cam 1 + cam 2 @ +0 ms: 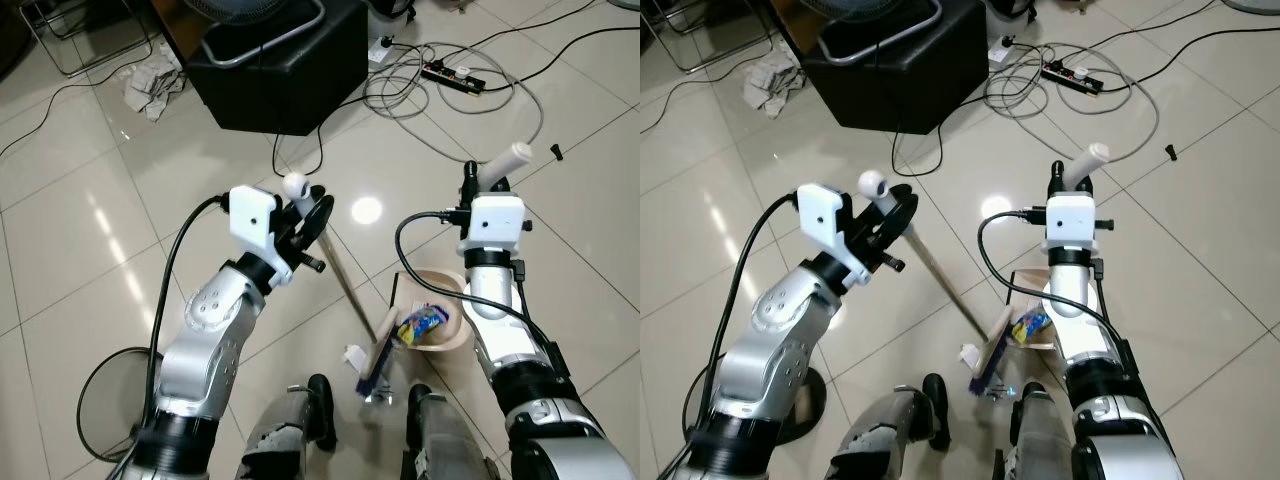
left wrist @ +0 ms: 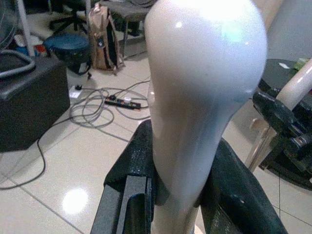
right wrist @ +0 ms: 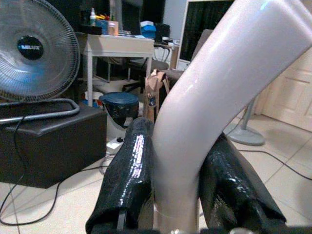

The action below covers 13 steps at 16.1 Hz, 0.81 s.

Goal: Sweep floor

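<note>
Left gripper (image 1: 303, 212) is clamped on the top of the broom handle (image 1: 345, 282); in the left wrist view both black fingers (image 2: 131, 185) press against the white knob at the handle's end (image 2: 204, 87). The handle runs diagonally down to the broom head (image 1: 380, 355), which sits on the floor (image 1: 90, 230) right at the dustpan (image 1: 440, 330), just in front of my feet (image 1: 322, 405).

Right gripper (image 1: 478, 183) is closed around the white dustpan handle (image 1: 508, 160); the right wrist view shows the curved tube (image 3: 219, 102) squeezed between the two fingers (image 3: 129, 175). The dustpan is beige, low beside my right forearm, touching or nearly touching the broom head. Inside it is a crumpled yellow and blue wrapper (image 1: 422, 322).

A small white scrap (image 1: 353, 355) lies on the tiles just beside the broom head, outside the pan.

Further out: a black box (image 1: 280, 60) with a fan base on top, crumpled paper (image 1: 150, 85) to its left, a black power strip (image 1: 452, 78) and a tangle of grey cable (image 1: 420, 95) to its right. A small dark bit (image 1: 556, 152) lies on the tiles past the dustpan handle.
</note>
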{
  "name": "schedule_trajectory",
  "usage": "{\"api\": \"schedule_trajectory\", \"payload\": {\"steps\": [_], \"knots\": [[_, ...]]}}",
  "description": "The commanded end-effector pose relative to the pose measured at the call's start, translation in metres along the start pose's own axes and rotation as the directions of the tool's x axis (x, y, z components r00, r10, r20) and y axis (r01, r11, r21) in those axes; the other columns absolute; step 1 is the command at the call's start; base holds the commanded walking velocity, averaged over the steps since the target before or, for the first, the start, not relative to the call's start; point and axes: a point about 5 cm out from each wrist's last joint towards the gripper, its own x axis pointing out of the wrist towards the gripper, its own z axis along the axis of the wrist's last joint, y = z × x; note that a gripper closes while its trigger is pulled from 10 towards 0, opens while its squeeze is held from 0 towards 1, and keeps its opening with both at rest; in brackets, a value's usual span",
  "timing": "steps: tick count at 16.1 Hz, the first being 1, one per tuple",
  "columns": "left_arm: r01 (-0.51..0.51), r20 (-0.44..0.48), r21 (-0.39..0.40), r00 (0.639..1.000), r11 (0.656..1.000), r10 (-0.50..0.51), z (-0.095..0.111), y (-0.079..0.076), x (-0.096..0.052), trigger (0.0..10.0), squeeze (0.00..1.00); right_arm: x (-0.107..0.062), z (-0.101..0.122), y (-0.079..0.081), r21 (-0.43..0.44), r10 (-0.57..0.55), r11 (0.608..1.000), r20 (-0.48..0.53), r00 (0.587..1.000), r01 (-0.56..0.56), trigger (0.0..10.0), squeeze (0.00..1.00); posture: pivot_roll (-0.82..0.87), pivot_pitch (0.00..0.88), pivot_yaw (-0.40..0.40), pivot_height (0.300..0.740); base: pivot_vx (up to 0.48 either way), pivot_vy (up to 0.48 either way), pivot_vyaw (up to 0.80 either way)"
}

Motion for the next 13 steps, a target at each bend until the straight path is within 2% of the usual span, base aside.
{"api": "schedule_trajectory", "payload": {"steps": [1, 4, 6, 8, 9, 10, 13], "knots": [[-0.009, 0.035, 0.032, 0.999, 0.999, 0.008, 0.006, 0.011, 0.001, 10.0, 0.00, -0.006, 0.006, 0.006, 0.033, 0.025, 0.999, 0.044, 0.999, -0.026, 10.0, 0.00, 0.10, 0.204, 0.162, 0.740, 0.000, 0.000, 0.00], [-0.038, 0.047, 0.070, 0.998, 0.997, 0.035, 0.009, 0.024, 0.008, 10.0, 0.00, -0.006, 0.007, 0.005, 0.061, 0.020, 0.998, 0.046, 0.999, -0.023, 10.0, 0.00, 0.09, 0.183, 0.159, 0.740, 0.000, 0.000, 0.00], [-0.152, 0.074, 0.147, 0.987, 0.977, 0.142, 0.013, 0.053, 0.011, 10.0, 0.00, -0.014, 0.017, 0.007, 0.139, 0.005, 0.990, 0.078, 0.997, -0.016, 10.0, 0.00, 0.07, 0.146, 0.146, 0.740, 0.000, 0.000, 0.00], [-0.213, 0.075, 0.181, 0.976, 0.960, 0.203, 0.013, 0.067, 0.012, 10.0, 0.00, -0.016, 0.021, 0.005, 0.145, 0.001, 0.989, 0.094, 0.996, -0.015, 10.0, 0.00, 0.06, 0.132, 0.142, 0.740, 0.000, 0.000, 0.00], [-0.247, 0.051, 0.237, 0.969, 0.940, 0.241, 0.009, 0.078, 0.009, 10.0, 0.00, -0.018, 0.028, 0.001, 0.167, -0.022, 0.986, 0.115, 0.993, 0.002, 10.0, 0.00, 0.05, 0.115, 0.140, 0.740, 0.000, 0.000, 0.00], [-0.261, 0.041, 0.266, 0.965, 0.928, 0.259, 0.006, 0.084, 0.004, 10.0, 0.00, -0.018, 0.034, -0.002, 0.179, -0.033, 0.984, 0.135, 0.990, 0.008, 10.0, 0.00, 0.04, 0.105, 0.140, 0.740, 0.000, 0.000, 0.00], [-0.264, 0.036, 0.278, 0.964, 0.924, 0.265, 0.004, 0.086, 0.003, 10.0, 0.00, -0.018, 0.036, -0.003, 0.185, -0.037, 0.983, 0.140, 0.989, 0.010, 10.0, 0.00, 0.04, 0.103, 0.139, 0.740, 0.000, 0.000, 0.00]]}}
